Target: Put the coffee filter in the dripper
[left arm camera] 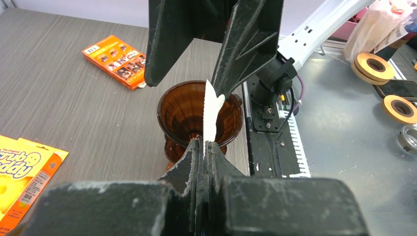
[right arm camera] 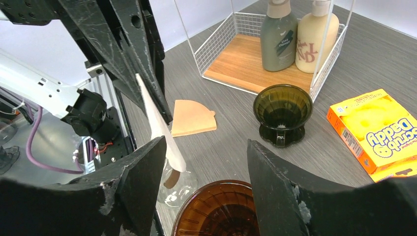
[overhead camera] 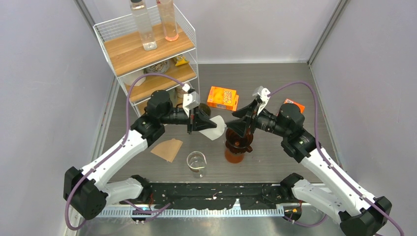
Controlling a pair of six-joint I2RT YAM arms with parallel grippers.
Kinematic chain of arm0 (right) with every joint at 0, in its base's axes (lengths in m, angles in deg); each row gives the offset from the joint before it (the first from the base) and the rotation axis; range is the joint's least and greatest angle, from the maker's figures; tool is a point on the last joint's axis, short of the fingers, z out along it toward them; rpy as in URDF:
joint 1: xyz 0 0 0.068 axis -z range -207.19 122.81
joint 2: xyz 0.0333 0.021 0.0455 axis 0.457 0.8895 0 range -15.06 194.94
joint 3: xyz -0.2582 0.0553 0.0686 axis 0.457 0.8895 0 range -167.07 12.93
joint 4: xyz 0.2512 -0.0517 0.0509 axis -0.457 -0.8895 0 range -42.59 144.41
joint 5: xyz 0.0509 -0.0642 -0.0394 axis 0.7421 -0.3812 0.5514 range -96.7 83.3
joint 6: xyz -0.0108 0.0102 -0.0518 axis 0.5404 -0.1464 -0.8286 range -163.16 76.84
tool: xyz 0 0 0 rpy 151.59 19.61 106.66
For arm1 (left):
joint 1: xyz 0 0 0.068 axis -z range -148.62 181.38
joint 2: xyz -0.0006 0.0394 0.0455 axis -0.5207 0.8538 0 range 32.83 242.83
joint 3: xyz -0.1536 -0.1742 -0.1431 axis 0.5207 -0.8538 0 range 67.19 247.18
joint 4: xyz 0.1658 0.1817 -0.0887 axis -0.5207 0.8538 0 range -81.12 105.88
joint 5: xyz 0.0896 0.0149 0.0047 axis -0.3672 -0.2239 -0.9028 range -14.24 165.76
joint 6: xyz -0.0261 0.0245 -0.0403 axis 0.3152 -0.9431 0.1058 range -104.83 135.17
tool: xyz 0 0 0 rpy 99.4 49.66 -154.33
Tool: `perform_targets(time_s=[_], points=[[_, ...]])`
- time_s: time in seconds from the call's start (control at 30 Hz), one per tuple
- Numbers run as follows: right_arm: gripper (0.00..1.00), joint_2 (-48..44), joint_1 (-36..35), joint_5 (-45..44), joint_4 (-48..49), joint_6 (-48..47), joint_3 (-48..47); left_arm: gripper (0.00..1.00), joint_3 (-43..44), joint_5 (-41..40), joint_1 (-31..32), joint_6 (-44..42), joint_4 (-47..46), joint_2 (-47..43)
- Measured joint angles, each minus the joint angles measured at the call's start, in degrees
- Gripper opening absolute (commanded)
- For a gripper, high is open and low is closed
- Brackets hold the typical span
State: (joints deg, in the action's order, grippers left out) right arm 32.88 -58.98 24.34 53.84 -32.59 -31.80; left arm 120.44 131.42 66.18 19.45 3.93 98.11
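Two filters: white one (overhead camera: 215, 127) pinched in left gripper (overhead camera: 198, 121) above amber dripper (overhead camera: 238, 144); brown one (overhead camera: 167, 149) on table (overhead camera: 275, 83). Two drippers, second dark (right arm camera: 282, 109). Right gripper (right arm camera: 206, 182) spread. Grey walls.

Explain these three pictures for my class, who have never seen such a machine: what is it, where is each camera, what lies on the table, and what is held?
Two robot arms are bolted at a table's near edge. One picture looks down from above; the other two come from cameras on each wrist. The left gripper has its jaws shut on a white paper filter, held above the amber dripper. The right gripper is open, holding nothing, over that dripper. Also on the table: a brown filter, a glass beaker, an orange sponge box and a wire shelf.
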Motion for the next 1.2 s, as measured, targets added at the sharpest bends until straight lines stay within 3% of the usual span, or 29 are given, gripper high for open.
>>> perform_targets(time_s=[0.3, 1.2], points=[[0.67, -0.61, 0.0, 1.01, -0.09, 0.83, 0.0, 0.0, 0.0, -2.78, 0.0, 0.28, 0.13, -0.83], [0.68, 3.72, -0.81, 5.95, 4.33, 4.37, -0.07, 0.0, 0.0, -1.11, 0.0, 1.22, 0.11, -0.92]])
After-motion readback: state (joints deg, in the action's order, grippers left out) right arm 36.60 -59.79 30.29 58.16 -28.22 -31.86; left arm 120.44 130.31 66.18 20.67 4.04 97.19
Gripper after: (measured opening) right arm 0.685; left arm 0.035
